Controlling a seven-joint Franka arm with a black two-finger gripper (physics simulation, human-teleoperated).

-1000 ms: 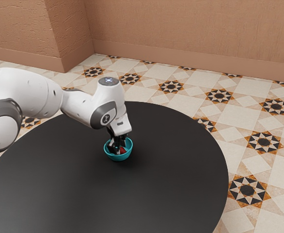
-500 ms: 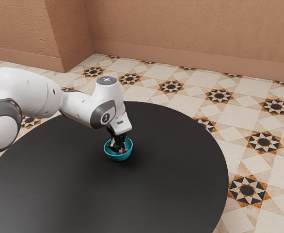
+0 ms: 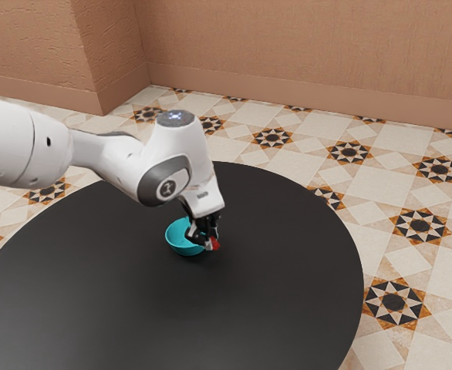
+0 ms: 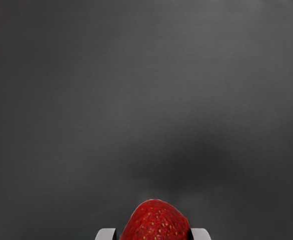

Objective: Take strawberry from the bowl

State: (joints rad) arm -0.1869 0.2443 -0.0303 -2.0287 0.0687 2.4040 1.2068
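My gripper (image 3: 210, 243) is beside the teal bowl (image 3: 181, 239), toward the exterior view's right, overlapping part of its rim in that view. The red strawberry (image 3: 215, 244) is held between the fingertips. In the wrist view the strawberry (image 4: 156, 223) has a pale fingertip pressed on each of two sides, so the gripper (image 4: 154, 235) is shut on it. Part of the bowl's inside shows, with no fruit in that part; the gripper hides the rest.
The round black table (image 3: 288, 293) lies under the bowl and stretches around it. Beyond its curved edge is patterned tile floor (image 3: 396, 254), with a brown wall (image 3: 303, 54) farther back.
My gripper has come out of the bowl and moved toward the exterior view's right, carrying the strawberry. The bowl has stayed in place.
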